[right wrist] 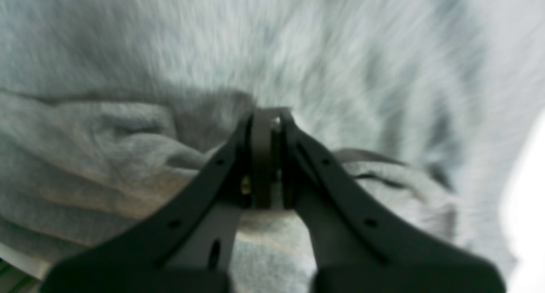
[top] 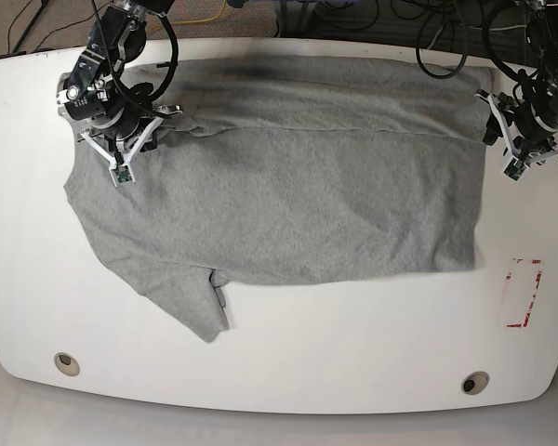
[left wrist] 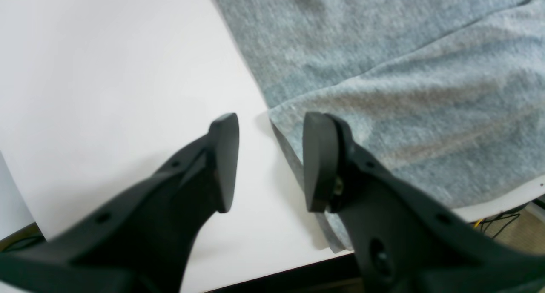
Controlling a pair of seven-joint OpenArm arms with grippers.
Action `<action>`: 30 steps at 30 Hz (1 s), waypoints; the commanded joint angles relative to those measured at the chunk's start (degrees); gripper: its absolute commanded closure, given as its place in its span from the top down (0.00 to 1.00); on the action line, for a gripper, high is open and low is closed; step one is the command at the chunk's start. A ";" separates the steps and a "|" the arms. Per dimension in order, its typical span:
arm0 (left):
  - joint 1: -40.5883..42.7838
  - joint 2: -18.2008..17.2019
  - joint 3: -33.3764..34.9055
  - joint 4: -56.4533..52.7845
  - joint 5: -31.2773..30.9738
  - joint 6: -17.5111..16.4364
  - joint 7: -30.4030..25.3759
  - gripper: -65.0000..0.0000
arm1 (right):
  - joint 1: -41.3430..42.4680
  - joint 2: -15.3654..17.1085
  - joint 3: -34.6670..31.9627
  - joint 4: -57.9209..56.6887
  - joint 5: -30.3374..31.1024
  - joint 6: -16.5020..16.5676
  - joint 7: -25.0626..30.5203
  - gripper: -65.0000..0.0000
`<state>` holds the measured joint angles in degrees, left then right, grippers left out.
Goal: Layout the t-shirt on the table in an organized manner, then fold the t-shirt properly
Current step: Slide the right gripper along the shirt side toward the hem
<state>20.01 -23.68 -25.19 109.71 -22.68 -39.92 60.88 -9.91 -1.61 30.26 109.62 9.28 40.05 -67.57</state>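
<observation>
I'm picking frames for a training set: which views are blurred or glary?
Right wrist: the t-shirt is heavily smeared with streaks, only the right hand is fairly crisp. Left wrist: mildly soft cloth, bright washed-out table. Base: sharp, with soft sheen along the table's near edge.

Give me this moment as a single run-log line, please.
right end effector: shut on t-shirt | left end effector: open, straddling t-shirt edge | t-shirt: spread on table, partly folded

the t-shirt (top: 288, 195) lies spread across the table (top: 288, 372), between both grippers at its far corners.
</observation>
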 commanded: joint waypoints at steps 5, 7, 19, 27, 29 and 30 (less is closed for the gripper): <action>-0.10 -0.89 -0.26 0.75 -0.14 0.05 -0.44 0.36 | 0.64 0.33 -0.15 2.60 0.52 -0.05 0.71 0.04; -0.10 -0.89 -0.26 0.75 -0.14 0.05 -0.44 0.36 | 1.34 0.33 -0.15 2.60 0.52 -0.05 0.71 0.04; 0.08 -0.89 -0.26 0.75 -0.14 0.05 -0.44 0.36 | 4.86 0.68 -0.15 2.60 0.52 -0.05 0.71 0.04; 0.08 -0.89 -0.26 0.75 -0.14 0.05 -0.44 0.36 | 7.58 0.60 -0.15 2.42 0.52 -0.05 0.71 0.04; 0.08 -0.89 -0.26 0.75 -0.14 0.05 -0.44 0.36 | 8.11 0.60 -0.15 2.42 0.52 -0.05 0.71 0.04; 0.08 -0.89 -0.26 0.75 -0.14 0.05 -0.44 0.36 | 8.37 0.51 -0.15 2.42 0.52 -0.05 0.71 0.04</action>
<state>20.29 -23.66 -25.12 109.71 -22.68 -39.94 60.88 -2.74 -1.43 30.04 110.96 9.26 40.07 -67.79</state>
